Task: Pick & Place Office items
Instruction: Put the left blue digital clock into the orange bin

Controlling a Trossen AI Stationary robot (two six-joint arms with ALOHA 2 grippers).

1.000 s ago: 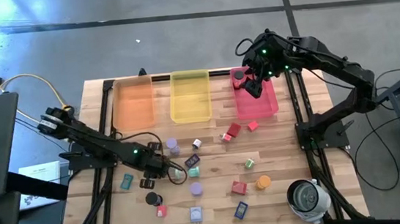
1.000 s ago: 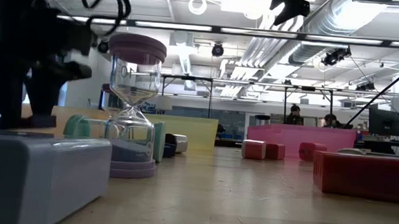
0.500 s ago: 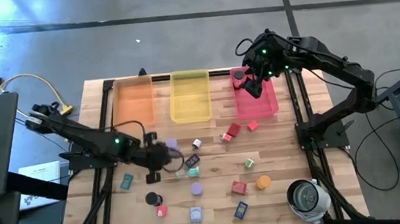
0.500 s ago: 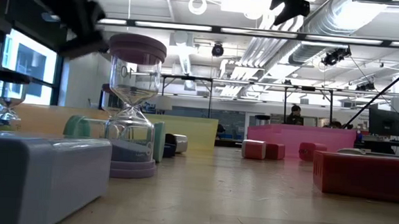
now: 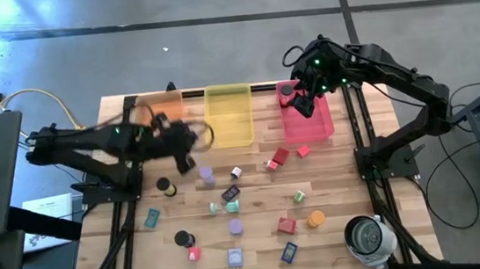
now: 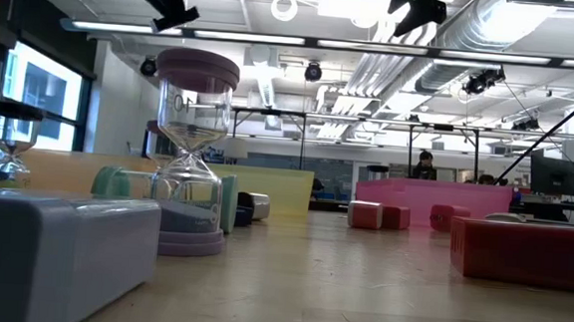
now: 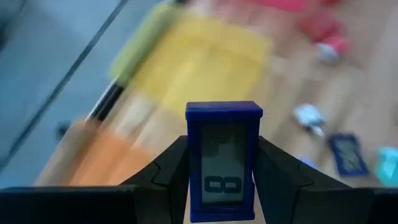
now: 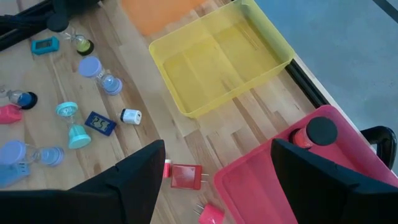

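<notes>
My left gripper (image 5: 182, 156) hangs above the table near the orange tray (image 5: 158, 129) and the yellow tray (image 5: 230, 118), shut on a small blue timer with a grey display (image 7: 224, 155). My right gripper (image 8: 217, 186) stands open over the far end of the pink tray (image 8: 273, 180), touching nothing. A red and black piece (image 8: 314, 134) lies in that tray. Other office items lie loose on the wood: lavender hourglasses (image 8: 102, 76), a teal hourglass (image 8: 71, 127), a dark blue timer (image 8: 99, 123), red plugs (image 8: 185, 175). My left gripper pinches the blue timer by its two long side edges (image 7: 190, 168), one dark finger (image 7: 165, 177) on each side. The timer stands upright between the fingers with its display facing the wrist camera. It is lifted clear of the table.
A white-grey round device (image 5: 369, 239) sits at the near right corner. In the low view a lavender block (image 6: 52, 247), a tall hourglass (image 6: 189, 155) and a red block (image 6: 526, 251) stand close. People sit far behind the table.
My left gripper has risen from among the items at the table's middle left and swung toward the far edge, to the gap between the orange and yellow trays, rolling as it went. A dark round piece on the left now shows where the arm was.
</notes>
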